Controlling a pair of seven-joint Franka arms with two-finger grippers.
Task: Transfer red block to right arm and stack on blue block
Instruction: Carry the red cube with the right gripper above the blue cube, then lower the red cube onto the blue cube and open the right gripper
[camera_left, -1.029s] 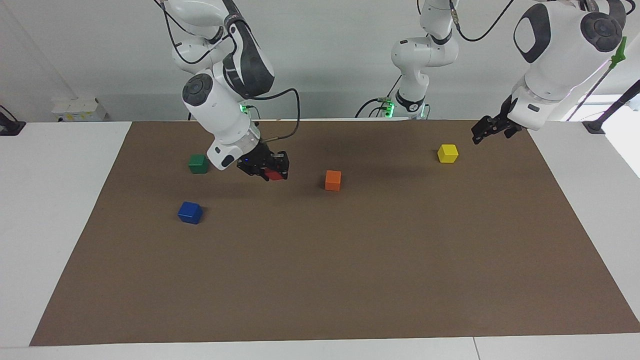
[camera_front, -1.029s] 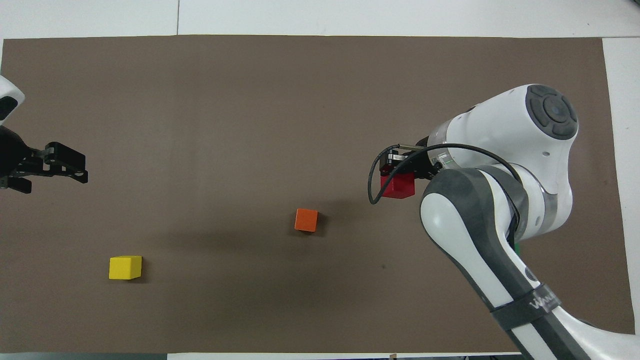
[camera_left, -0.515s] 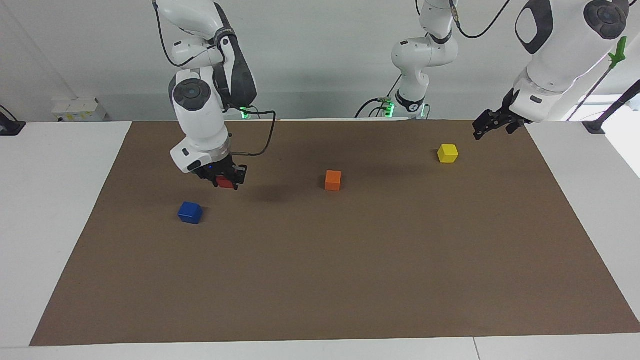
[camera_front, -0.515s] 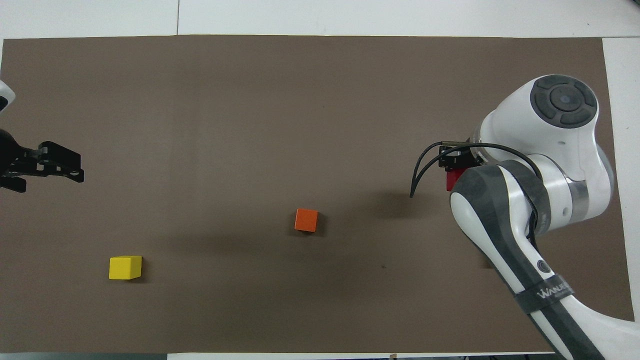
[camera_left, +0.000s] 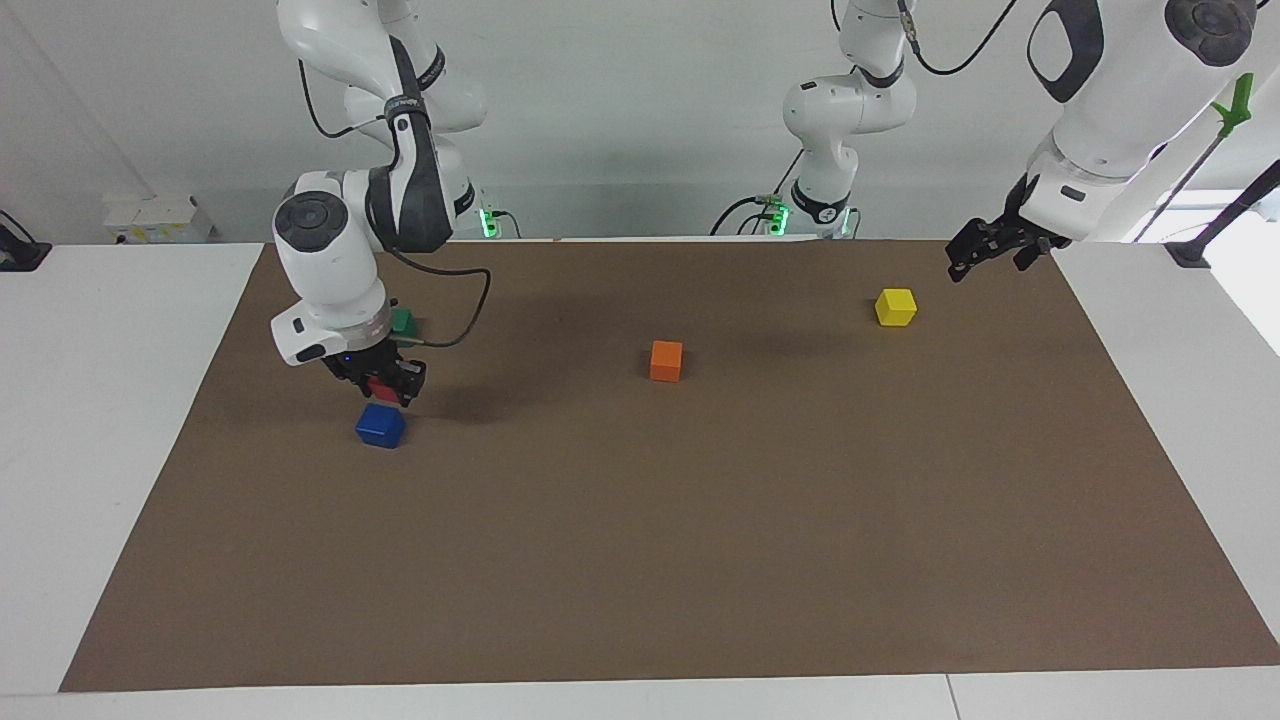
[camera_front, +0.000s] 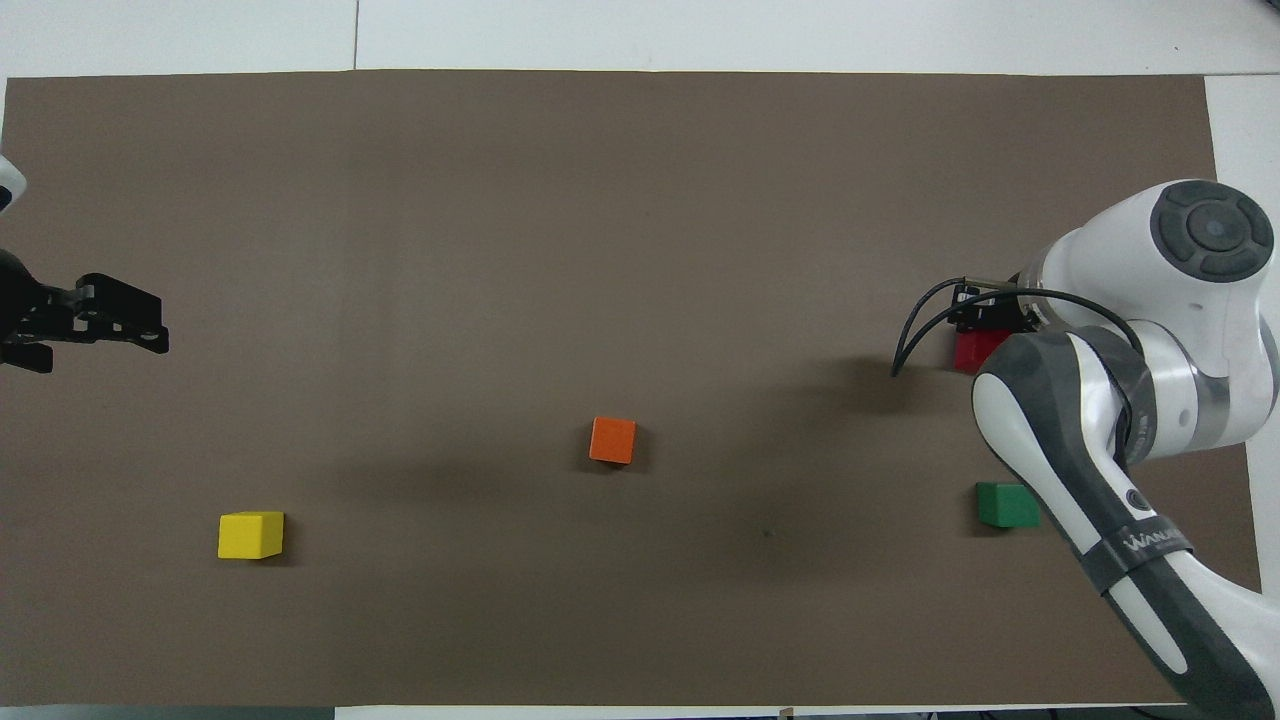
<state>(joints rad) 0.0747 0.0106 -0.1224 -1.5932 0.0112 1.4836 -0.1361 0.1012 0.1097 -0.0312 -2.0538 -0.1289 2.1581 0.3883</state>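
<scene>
The right gripper (camera_left: 385, 385), clenched on the red block (camera_left: 379, 388), hovers just above the blue block (camera_left: 380, 425), at its 12 o'clock in the facing view; the stacking step now calls for centring and lowering, while the left gripper (camera_left: 985, 250) waits, released, over the mat's edge.

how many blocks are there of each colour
red block: 1, held in the right gripper over the blue block
blue block: 1
green block: 1
orange block: 1
yellow block: 1
total: 5 blocks
</scene>
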